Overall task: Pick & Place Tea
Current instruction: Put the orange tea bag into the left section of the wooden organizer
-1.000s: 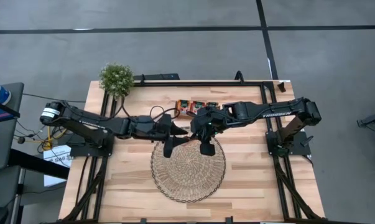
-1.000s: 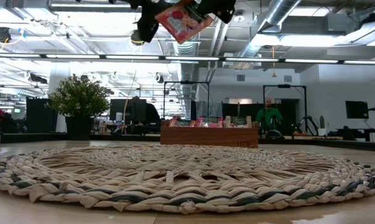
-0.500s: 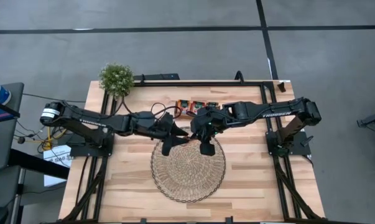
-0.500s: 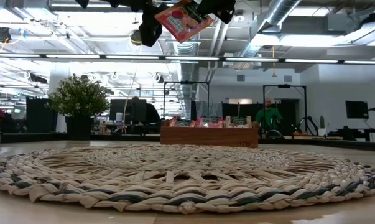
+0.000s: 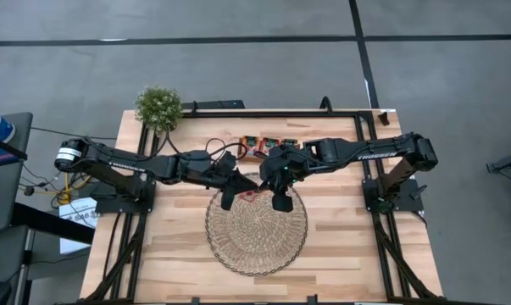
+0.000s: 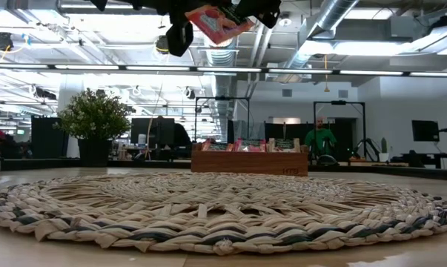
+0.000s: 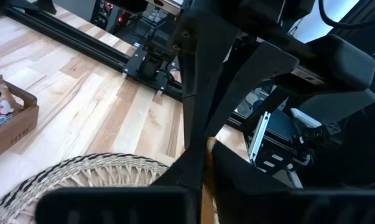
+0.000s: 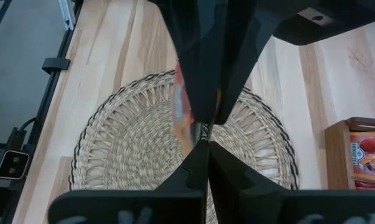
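2 grippers meet mid-air over the 12 o'clock rim of the woven mat [image 5: 255,235], one tea sachet [image 5: 249,196] between them.

- L arm comes in from 9 o'clock, R arm from 3 o'clock in the high view; tips nearly nose to nose.
- right gripper [image 8: 203,134]: clenched. Fingers pinched tight on the sachet, which shows edge-on as a thin red-orange strip running out from the tips, mat below it.
- left gripper [image 7: 206,163]: fingers drawn in nearly together, thin orange edge of the same sachet caught between them. Reads as clamped on it too, so both ends have hold. R arm's fingers show right behind in that view, v close.
- Sachet: red-orange. In the low view it's up at the frame's 12 o'clock edge, tilted, well clear of the mat, not touching anything but the fingers. Dark gripper parts at its 9 and 3 o'clock.
- Mat: round, flat on the wood table [image 5: 179,246], sitting toward 6 o'clock of table centre. No sachet lying on it that I can see.
- Wooden tray [image 5: 268,142]: at 12 o'clock of the mat, near the table's far edge, apart from the mat rim. More sachets [image 6: 249,144] stand upright in it, reddish w/ dark marks; can't tell the count.
- Potted plant [image 5: 158,107]: 10 o'clock corner of the table, well apart from the work.
- Bkgd, low view: person [image 6: 321,139] far off behind the tray, not near the table.
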{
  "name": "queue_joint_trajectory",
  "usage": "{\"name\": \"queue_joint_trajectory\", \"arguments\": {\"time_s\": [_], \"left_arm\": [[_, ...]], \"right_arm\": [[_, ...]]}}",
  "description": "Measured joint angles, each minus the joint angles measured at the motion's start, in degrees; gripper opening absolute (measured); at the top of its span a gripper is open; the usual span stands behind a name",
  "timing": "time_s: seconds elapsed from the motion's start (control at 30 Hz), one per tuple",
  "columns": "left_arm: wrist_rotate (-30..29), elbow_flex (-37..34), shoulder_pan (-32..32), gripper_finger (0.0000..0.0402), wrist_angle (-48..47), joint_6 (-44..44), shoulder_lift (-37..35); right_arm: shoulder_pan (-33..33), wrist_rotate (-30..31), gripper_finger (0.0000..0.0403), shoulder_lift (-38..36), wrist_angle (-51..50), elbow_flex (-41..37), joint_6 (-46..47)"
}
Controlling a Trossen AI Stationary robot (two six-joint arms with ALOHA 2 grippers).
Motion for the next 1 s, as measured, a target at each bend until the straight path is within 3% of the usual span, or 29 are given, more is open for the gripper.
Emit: {"name": "queue_joint_trajectory", "arguments": {"time_s": [0.53, 0.83, 1.0], "left_arm": [[-2.48, 0.00, -0.07, 0.0000, -0.02, 0.50, 0.00], [-6.44, 0.00, -0.02, 0.0000, 0.11, 0.98, 0.00], [-13.64, 0.00, -0.04, 0.0000, -0.52, 2.46, 0.00]], "right_arm": [[-0.22, -1.01, 0.0009, 0.00, -0.16, 0.00, -1.95], [-2.89, -1.68, 0.0106, -0.84, -8.54, -0.07, -1.51], [-4.45, -1.11, 0.0147, -1.71, -15.79, -0.04, -1.64]]}}
